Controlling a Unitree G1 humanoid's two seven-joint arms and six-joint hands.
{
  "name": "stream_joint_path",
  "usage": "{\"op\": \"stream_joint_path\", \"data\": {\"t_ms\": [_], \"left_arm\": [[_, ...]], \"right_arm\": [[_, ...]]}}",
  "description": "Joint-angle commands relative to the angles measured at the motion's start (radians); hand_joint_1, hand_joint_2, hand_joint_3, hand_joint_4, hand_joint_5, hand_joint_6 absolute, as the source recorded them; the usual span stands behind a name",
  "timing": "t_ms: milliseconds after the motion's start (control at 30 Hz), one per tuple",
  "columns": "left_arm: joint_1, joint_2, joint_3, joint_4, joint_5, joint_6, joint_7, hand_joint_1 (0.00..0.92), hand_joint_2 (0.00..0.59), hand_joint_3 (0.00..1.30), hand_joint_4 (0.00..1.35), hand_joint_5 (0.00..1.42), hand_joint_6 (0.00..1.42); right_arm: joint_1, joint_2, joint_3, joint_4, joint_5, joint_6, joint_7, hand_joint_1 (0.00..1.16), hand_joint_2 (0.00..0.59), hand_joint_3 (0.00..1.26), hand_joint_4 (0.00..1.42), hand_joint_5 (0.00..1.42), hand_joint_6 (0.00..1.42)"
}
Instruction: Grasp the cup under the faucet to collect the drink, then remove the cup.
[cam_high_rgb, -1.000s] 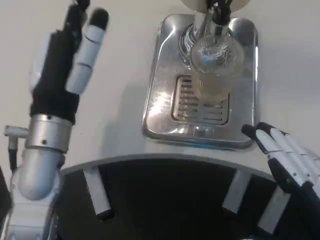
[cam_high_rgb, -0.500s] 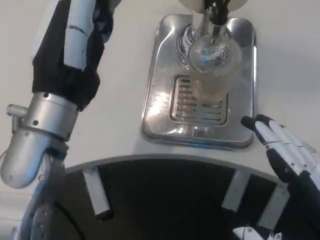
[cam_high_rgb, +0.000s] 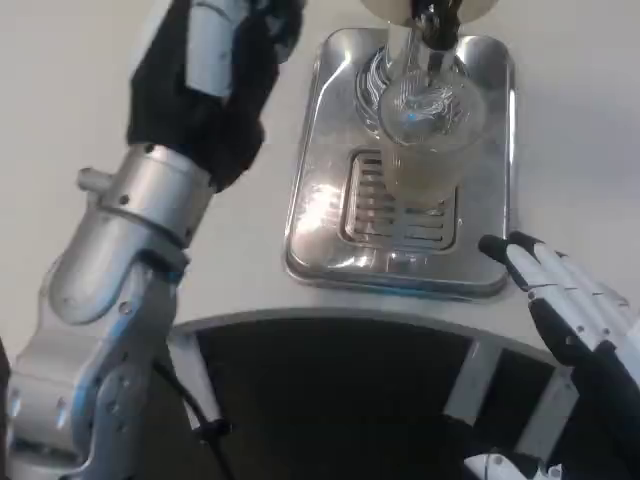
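Cup (cam_high_rgb: 425, 130) on steel drip tray (cam_high_rgb: 320, 225) — white table (cam_high_rgb: 60, 110) beneath.

Clear cup (cam_high_rgb: 422, 135) stands upright under faucet (cam_high_rgb: 430, 30), part-filled with pale drink.

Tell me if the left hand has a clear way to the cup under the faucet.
Probably yes: the left hand is raised beside the tray, with bare table between it and the cup.

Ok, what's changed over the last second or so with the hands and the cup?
The left hand has swung up and rightward toward the drip tray, holding nothing. The right hand stayed at the tray's near right corner, and the cup remains under the faucet.
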Motion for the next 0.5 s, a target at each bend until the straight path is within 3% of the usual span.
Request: {"op": "stream_joint_path", "data": {"t_ms": [33,500], "left_arm": [[-0.019,-0.017,-0.016,0.015,0.004,-0.003,-0.02,0.0,0.192,0.0,0.0,0.0,0.0],[0.024,-0.045,-0.095,-0.009,0.027,-0.012,-0.072,0.0,0.186,0.0,0.0,0.0,0.0]], "right_arm": [[0.008,-0.002,0.0,-0.004,-0.004,0.01,-0.019,0.6,0.313,0.05,0.0,0.03,0.08],[0.027,0.0,0.035,-0.003,-0.027,0.017,-0.039,0.59,0.321,0.05,0.0,0.03,0.08]]}}
